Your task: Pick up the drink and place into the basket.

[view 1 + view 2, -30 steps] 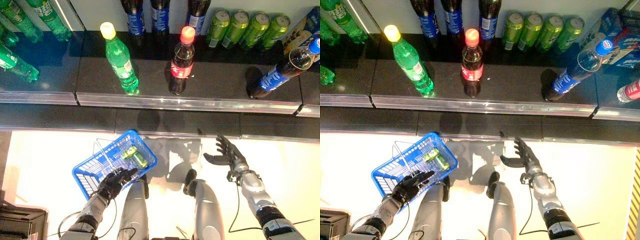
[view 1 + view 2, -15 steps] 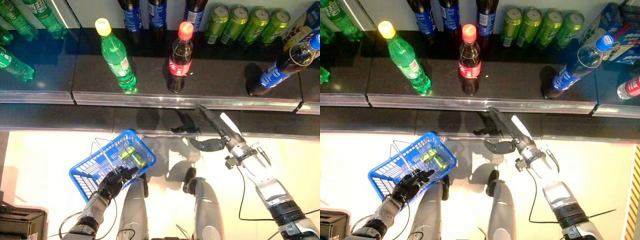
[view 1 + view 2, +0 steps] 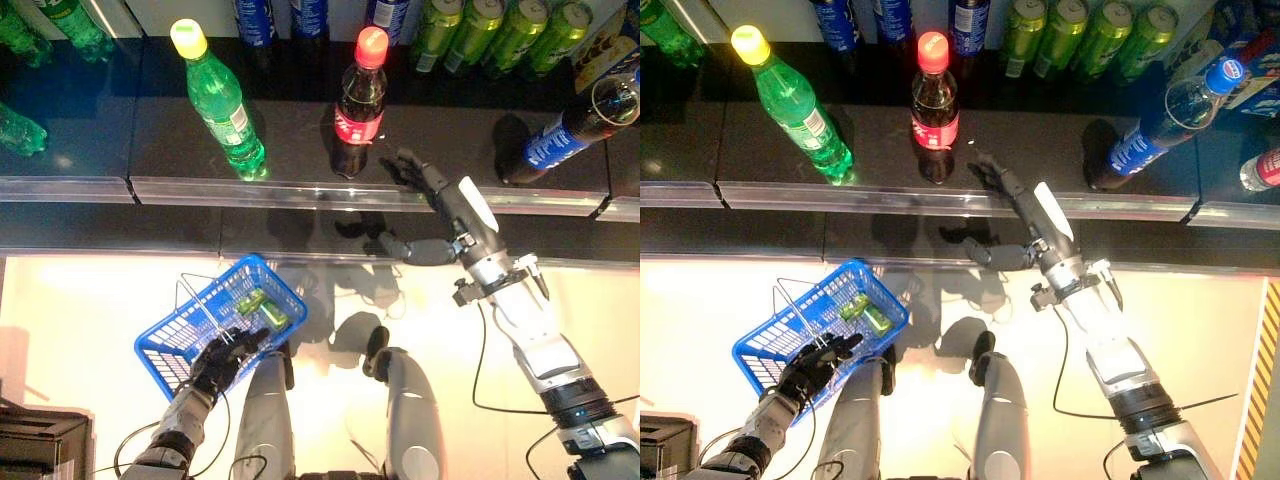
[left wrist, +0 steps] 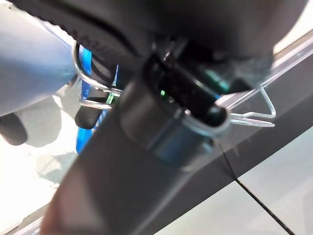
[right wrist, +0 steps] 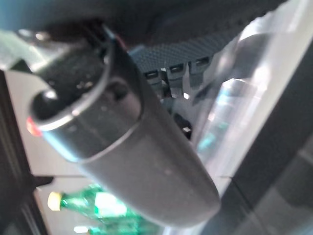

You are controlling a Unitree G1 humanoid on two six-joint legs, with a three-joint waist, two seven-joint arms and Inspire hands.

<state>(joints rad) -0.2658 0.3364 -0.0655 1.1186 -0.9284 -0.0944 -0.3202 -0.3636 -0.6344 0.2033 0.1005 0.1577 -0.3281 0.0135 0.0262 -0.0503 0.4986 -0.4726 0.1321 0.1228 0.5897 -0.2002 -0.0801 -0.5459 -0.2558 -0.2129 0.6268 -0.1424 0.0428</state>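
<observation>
A cola bottle (image 3: 357, 108) with a red cap and red label stands upright near the front of the dark shelf (image 3: 300, 190). My right hand (image 3: 447, 200) is open and stretched over the shelf's front edge, its fingertips (image 3: 405, 168) just right of the bottle's base and apart from it. Low on the left, my left hand (image 3: 220, 362) is shut on the wire handle of the blue basket (image 3: 190, 330). The basket hangs above the floor with green cans (image 3: 262, 308) inside.
A green bottle (image 3: 218, 100) with a yellow cap stands left of the cola. A blue-labelled dark bottle (image 3: 565, 135) stands at the right. Green cans (image 3: 490, 25) and dark bottles (image 3: 310, 15) line the shelf's back. A metal lip runs along the shelf front.
My right hand has risen from below the shelf top up over the shelf edge, close to the cola bottle. The left hand keeps hold of the basket. The view has shifted slightly.
</observation>
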